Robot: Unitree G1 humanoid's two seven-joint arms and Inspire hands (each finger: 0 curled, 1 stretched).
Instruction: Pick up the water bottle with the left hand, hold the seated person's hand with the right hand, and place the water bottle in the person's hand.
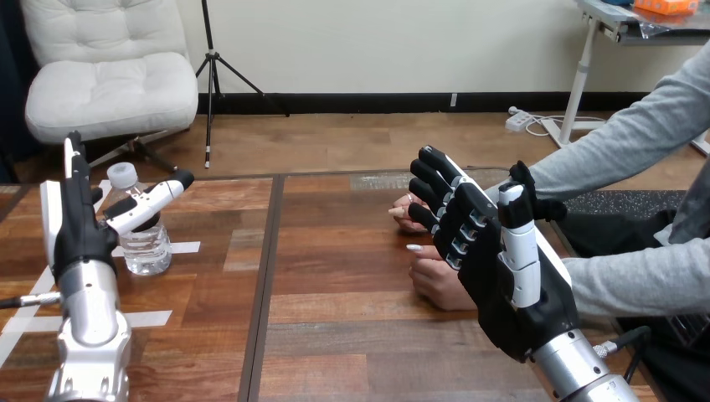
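You are working over a wooden table (352,352) of brown planks, split by a dark seam (266,276) that runs from the near edge to the far edge. Left of the seam, the water bottle (147,248) stands upright, clear, with its white cap on. Strips of white tape (144,319) lie flat near it, one just beside its base. Right of the seam, the person's farther hand (405,214) and the person's nearer hand (437,283) rest on the planks, close together, both partly hidden.
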